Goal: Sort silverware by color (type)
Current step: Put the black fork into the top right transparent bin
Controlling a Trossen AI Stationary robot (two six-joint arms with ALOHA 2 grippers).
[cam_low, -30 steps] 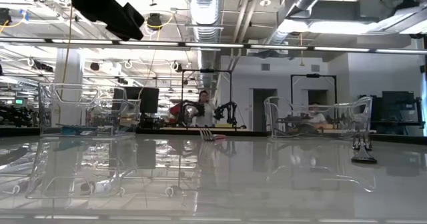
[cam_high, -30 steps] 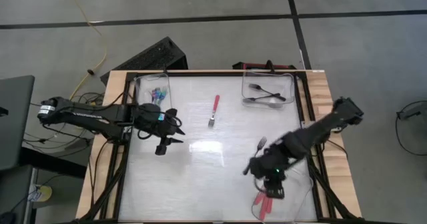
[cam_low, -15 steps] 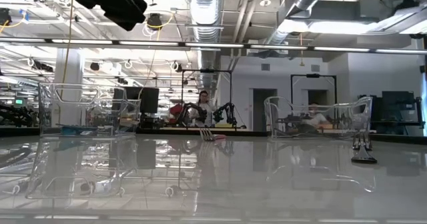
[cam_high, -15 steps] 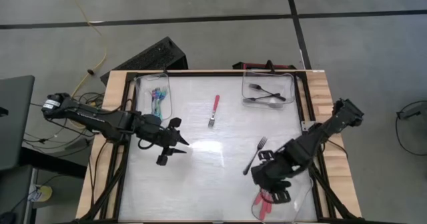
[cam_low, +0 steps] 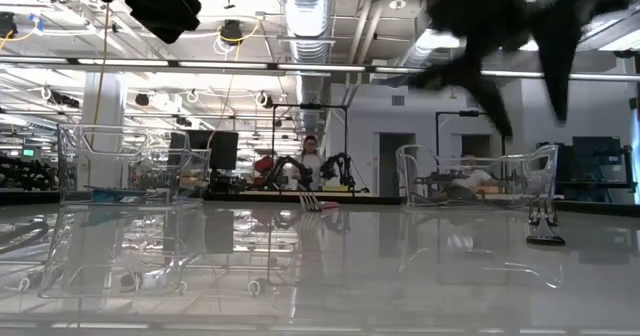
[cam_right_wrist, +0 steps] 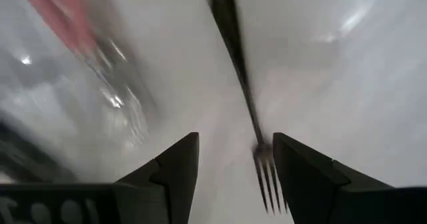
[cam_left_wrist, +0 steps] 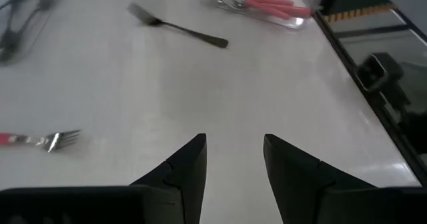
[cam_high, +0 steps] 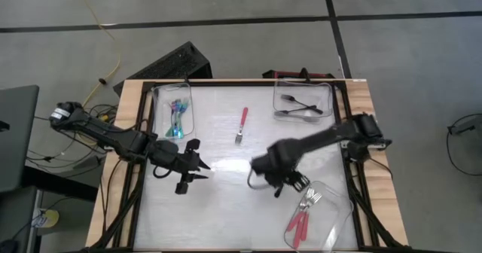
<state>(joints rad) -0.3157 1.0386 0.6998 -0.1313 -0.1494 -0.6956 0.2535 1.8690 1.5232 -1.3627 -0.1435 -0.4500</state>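
Note:
A black fork point(cam_right_wrist: 241, 91) lies flat on the white table point(cam_high: 226, 208); my right gripper point(cam_high: 280, 184) hovers open just above it, pointing down, with the tines point(cam_right_wrist: 267, 179) between its fingers and no touch that I can see. A red-handled fork point(cam_high: 241, 125) lies toward the far middle of the table. My left gripper point(cam_high: 193, 168) stands open over the table's left half, above the surface, and looks across at the red-handled fork point(cam_left_wrist: 40, 139) and the black fork point(cam_left_wrist: 177, 27).
Three clear trays stand on the table. The far left tray point(cam_high: 175, 95) holds blue forks, the far right tray point(cam_high: 280, 83) black forks, and the near right tray point(cam_high: 331, 223) red forks point(cam_high: 303, 211). Bare table lies between the arms and near the front.
My right gripper has swung from over the near right tray toward the table's middle, has come down over the black fork and has rolled about its wrist. My left gripper has drifted toward the near edge. The forks lie where they did.

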